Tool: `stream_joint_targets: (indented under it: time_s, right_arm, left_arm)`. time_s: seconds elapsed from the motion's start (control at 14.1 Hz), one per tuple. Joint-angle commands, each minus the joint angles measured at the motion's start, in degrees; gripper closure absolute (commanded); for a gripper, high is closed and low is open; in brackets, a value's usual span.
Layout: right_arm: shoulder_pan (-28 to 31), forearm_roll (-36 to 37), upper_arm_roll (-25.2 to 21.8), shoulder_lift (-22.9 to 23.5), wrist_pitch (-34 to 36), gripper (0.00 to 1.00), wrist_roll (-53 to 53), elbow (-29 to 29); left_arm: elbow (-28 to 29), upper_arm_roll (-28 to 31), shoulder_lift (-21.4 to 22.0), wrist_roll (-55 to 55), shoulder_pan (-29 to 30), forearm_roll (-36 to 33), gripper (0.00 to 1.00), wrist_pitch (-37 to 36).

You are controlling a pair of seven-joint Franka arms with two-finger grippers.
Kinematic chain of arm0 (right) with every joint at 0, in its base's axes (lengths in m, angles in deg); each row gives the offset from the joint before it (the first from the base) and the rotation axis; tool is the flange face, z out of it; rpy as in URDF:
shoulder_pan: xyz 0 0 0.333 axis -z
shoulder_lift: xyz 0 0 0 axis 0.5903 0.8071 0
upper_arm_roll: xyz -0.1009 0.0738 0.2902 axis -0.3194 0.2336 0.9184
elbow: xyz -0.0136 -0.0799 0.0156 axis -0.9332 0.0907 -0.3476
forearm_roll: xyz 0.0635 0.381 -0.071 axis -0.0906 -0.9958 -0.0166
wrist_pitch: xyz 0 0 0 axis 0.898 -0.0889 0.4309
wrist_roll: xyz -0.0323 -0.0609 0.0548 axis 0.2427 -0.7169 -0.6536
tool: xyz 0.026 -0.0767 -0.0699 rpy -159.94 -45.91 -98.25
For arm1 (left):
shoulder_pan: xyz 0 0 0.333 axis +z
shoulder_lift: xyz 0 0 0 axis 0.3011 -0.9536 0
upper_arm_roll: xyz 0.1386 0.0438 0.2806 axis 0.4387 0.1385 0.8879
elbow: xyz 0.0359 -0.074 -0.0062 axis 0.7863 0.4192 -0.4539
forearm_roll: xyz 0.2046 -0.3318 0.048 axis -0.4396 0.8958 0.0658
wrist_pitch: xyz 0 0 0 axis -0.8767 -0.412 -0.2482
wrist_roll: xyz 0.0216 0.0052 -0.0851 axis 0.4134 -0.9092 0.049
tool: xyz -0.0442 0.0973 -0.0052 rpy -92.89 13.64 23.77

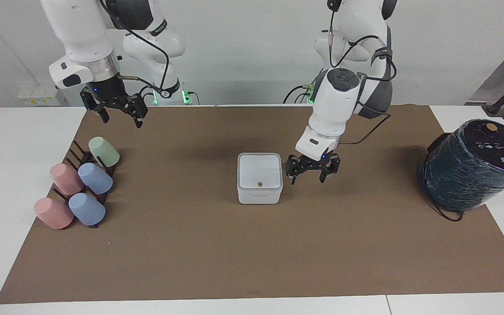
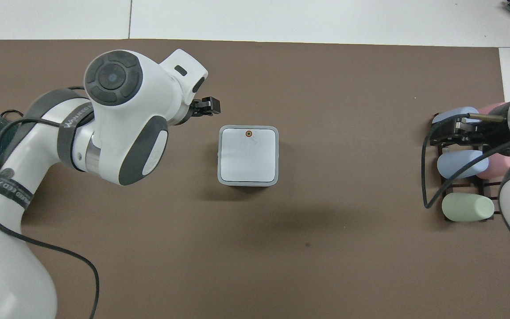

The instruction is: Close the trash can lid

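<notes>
The trash can point(image 1: 259, 195) is a small white square box in the middle of the brown mat point(image 1: 190, 245). Its lid point(image 1: 259, 170) lies flat on top, with the orange dot facing up. From overhead the lid point(image 2: 248, 155) covers the whole trash can point(image 2: 248, 181). My left gripper point(image 1: 308, 176) hangs open and holds nothing, just off the mat beside the can, toward the left arm's end of the table. Overhead, only the tip of the left gripper point(image 2: 207, 106) shows past the wrist. My right gripper point(image 1: 120, 119) waits open in the air by the cup rack.
Several pastel cups point(image 1: 90, 178) lie on a dark rack point(image 1: 77, 151) toward the right arm's end of the table. A large dark plastic-wrapped cylinder point(image 1: 475, 164) with a trailing cable stands at the mat's edge toward the left arm's end.
</notes>
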Motion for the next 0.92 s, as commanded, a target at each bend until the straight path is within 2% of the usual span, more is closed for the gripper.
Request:
stream_joint_targets:
  time_s: [0.0,0.57,0.85]
  right_arm:
    - [0.84,-0.38,0.36,-1.41,-0.63,0.0,-1.37,-1.69]
    - [0.84,-0.38,0.36,-1.5,-0.63,0.0,-1.37,-1.6]
    - [0.93,-0.38,0.36,-1.5,-0.63,0.0,-1.37,-1.6]
  left_arm:
    - [0.22,-0.56,1.85,-5.58,4.21,-0.7,0.0,-4.78]
    - [0.74,-0.38,3.43,-19.03,13.44,-0.53,0.0,-9.53]
    - [0.57,-0.47,4.04,-21.85,15.91,-0.44,0.0,-10.86]
